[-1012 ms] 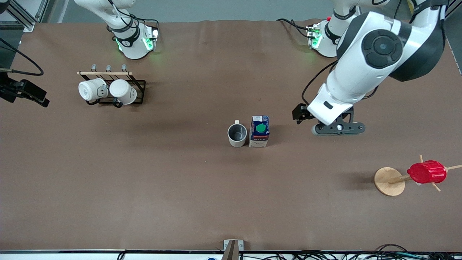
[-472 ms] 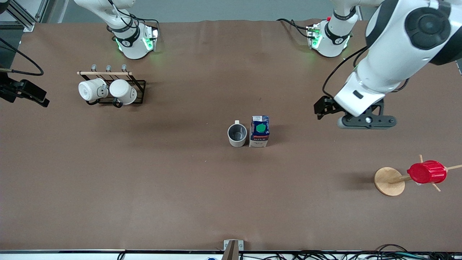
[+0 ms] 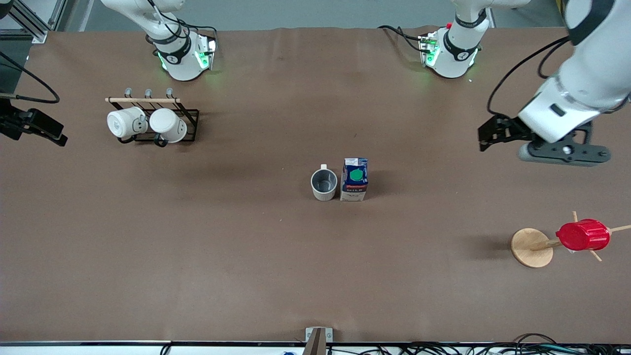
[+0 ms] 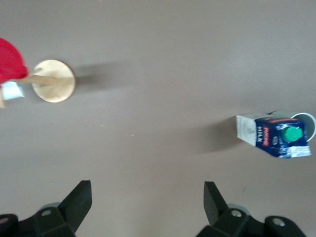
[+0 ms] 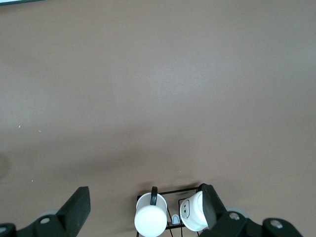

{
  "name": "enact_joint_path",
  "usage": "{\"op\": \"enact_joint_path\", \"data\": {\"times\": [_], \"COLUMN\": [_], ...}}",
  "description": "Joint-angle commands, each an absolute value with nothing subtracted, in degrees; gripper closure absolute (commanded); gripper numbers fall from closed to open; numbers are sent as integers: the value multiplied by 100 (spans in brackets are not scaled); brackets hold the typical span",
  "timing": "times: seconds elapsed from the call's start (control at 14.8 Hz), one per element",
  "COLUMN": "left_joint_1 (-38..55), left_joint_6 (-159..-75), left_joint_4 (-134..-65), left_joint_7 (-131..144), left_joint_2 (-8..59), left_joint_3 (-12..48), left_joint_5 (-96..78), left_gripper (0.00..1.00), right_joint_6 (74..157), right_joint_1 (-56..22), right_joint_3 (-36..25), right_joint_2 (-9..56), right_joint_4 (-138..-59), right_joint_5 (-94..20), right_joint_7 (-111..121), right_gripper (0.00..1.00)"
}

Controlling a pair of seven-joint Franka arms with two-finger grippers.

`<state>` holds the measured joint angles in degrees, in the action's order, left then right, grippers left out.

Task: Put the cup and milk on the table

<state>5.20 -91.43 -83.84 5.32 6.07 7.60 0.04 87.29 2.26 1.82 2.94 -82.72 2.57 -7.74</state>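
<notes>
The cup (image 3: 324, 184), cream-white with a dark grey inside, stands upright on the brown table (image 3: 236, 256) near its middle. The milk (image 3: 354, 179), a blue and white carton with a green cap, stands upright right beside it, toward the left arm's end. In the left wrist view the milk (image 4: 274, 136) hides most of the cup (image 4: 302, 117). My left gripper (image 3: 498, 132) is open and empty over bare table, well off toward the left arm's end (image 4: 148, 190). My right gripper (image 5: 145, 195) is open and empty, high over the mug rack; it shows at the left edge of the front view.
A black wire rack (image 3: 190, 118) holds two white mugs (image 3: 125, 122) (image 3: 167, 124) toward the right arm's end. A red ribbed cup (image 3: 582, 234) hangs on a wooden stand (image 3: 531, 247) toward the left arm's end, nearer the front camera.
My left gripper has moved away from the milk, toward the left arm's end of the table. The cup and milk have not moved.
</notes>
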Motion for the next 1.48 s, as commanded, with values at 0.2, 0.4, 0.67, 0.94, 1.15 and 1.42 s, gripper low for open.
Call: {"op": "enact_joint_path", "data": {"times": [0.2, 0.4, 0.67, 0.94, 1.15, 1.42], "left_joint_1": [624, 589, 554, 536, 353, 343], "left_joint_6": [-9079, -9114, -9228, -9229, -9229, -9228], "left_joint_4": [-8824, -8903, -8939, -8781, -8815, -8868], "left_joint_7": [177, 0, -18, 0, 78, 237], "left_joint_2": [150, 123, 149, 246, 158, 106], "left_joint_3": [440, 439, 475, 492, 658, 694], "left_joint_5": [-26, -18, -79, -70, -79, -44], "left_gripper": [0, 0, 0, 0, 0, 0], "right_joint_6": [8771, 8771, 8771, 8763, 8763, 8771], "right_joint_1": [255, 255, 255, 255, 255, 255], "right_joint_3": [185, 185, 185, 185, 185, 193], "right_joint_2": [149, 149, 158, 158, 158, 149], "right_joint_4": [-8429, -8429, -8429, -8420, -8429, -8429], "right_joint_5": [132, 132, 141, 132, 141, 132], "right_joint_7": [-721, -721, -721, -721, -721, -721], "right_gripper": [0, 0, 0, 0, 0, 0]}}
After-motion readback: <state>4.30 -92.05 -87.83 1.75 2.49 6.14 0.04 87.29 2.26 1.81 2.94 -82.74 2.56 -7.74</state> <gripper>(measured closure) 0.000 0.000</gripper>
